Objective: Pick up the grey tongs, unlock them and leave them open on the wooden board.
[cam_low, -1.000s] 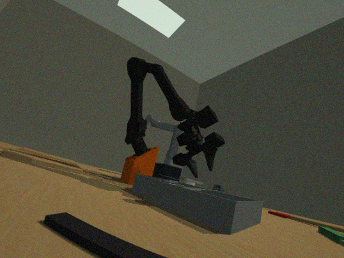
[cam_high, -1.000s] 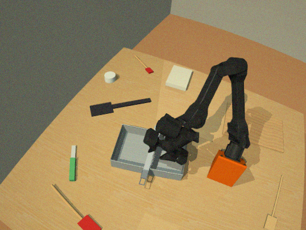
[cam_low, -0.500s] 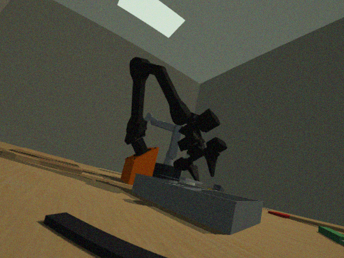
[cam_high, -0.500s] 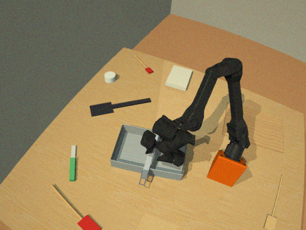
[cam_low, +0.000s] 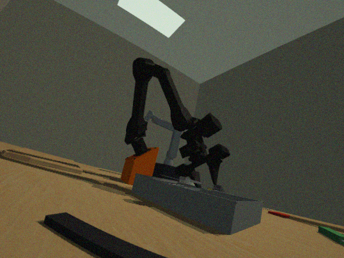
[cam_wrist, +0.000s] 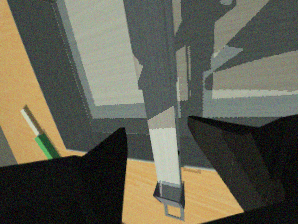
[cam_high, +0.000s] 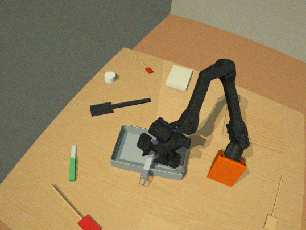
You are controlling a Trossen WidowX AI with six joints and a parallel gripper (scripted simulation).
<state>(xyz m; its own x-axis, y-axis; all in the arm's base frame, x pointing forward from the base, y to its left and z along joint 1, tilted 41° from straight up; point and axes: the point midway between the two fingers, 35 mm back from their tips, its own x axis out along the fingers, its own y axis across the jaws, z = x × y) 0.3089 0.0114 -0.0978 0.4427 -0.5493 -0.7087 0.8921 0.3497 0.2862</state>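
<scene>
The grey tongs [cam_high: 147, 166] [cam_wrist: 166, 152] lie across the near wall of the grey roasting tin [cam_high: 125, 166] [cam_low: 192, 202] [cam_wrist: 44, 65], with their wire loop end sticking out past it. They look closed; their far part is hidden under the arm in the top view. My gripper [cam_high: 149, 158] [cam_low: 208, 186] [cam_wrist: 157, 126] is open and points down, low at the tin. In the wrist view its fingers stand on either side of the tongs, with gaps on both sides. The wooden board [cam_high: 268, 131] [cam_low: 48, 165] lies flat behind the arm's orange base.
The orange base [cam_high: 226, 171] [cam_low: 140, 166] stands right of the tin. A black spatula [cam_high: 102, 109] lies behind the tin, a green and white stick [cam_high: 72, 169] [cam_wrist: 46, 146] to its left. A red-headed tool [cam_high: 89, 222] lies at the front. A pale block [cam_high: 179, 78] and white disc [cam_high: 110, 77] are farther back.
</scene>
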